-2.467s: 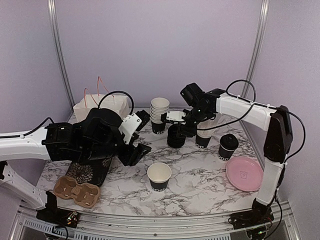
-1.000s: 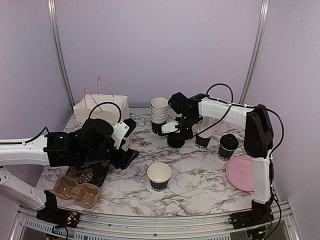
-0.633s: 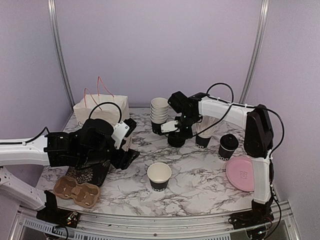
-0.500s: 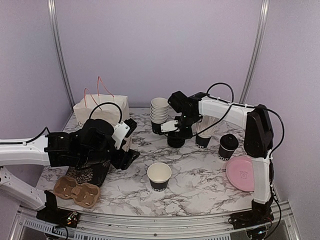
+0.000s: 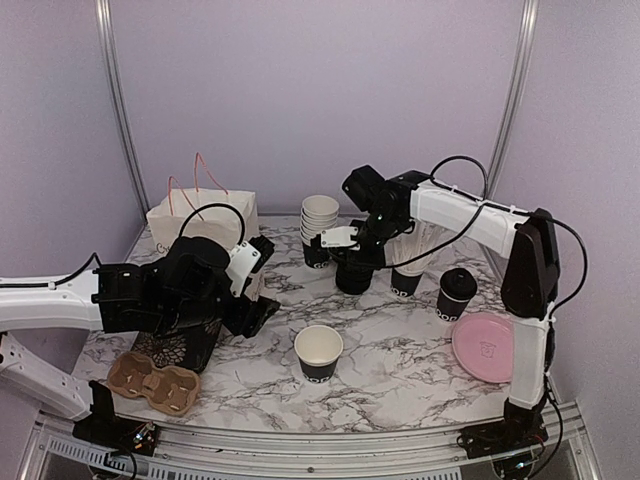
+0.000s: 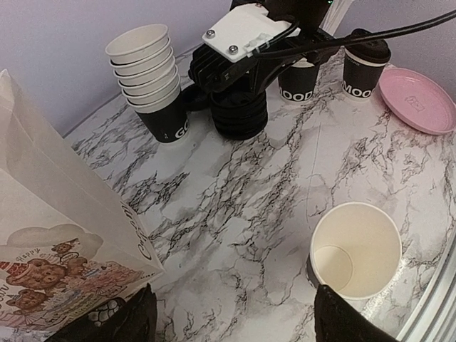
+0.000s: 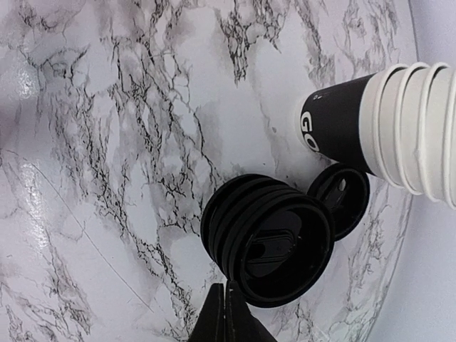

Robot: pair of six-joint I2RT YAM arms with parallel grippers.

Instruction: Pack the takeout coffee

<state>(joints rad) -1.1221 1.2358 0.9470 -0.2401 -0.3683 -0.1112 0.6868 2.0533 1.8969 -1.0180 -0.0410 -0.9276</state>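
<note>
- From the top camera, your left gripper sits well above the marble table. Its jaws are spread wide and hold nothing.
- A white paper bag stands just beside that gripper. An open black cup stands near it on the other side.
- Your right gripper points down onto a stack of black lids, with a tall stack of nested cups just beside it.
- The lidded takeout coffee stands upright well out to the side of the right gripper. It is past a second black cup half hidden by the arm, and near a pink plate.
- A cardboard cup carrier lies on the near side of the left gripper, at the table's near edge.
- From the left wrist camera, both fingers show at the bottom corners, far apart, with bare marble between them. The open cup sits just ahead of the right finger, and the bag's corner sits ahead of the left finger. The takeout coffee is far ahead and to the right, beyond the right arm.
- From the right wrist camera, the fingers are pressed together, with their tips at the near rim of the top lid. You cannot tell whether the rim is pinched. A single lid lies flat, touching the far side of the stack. The takeout coffee is out of this view.
</note>
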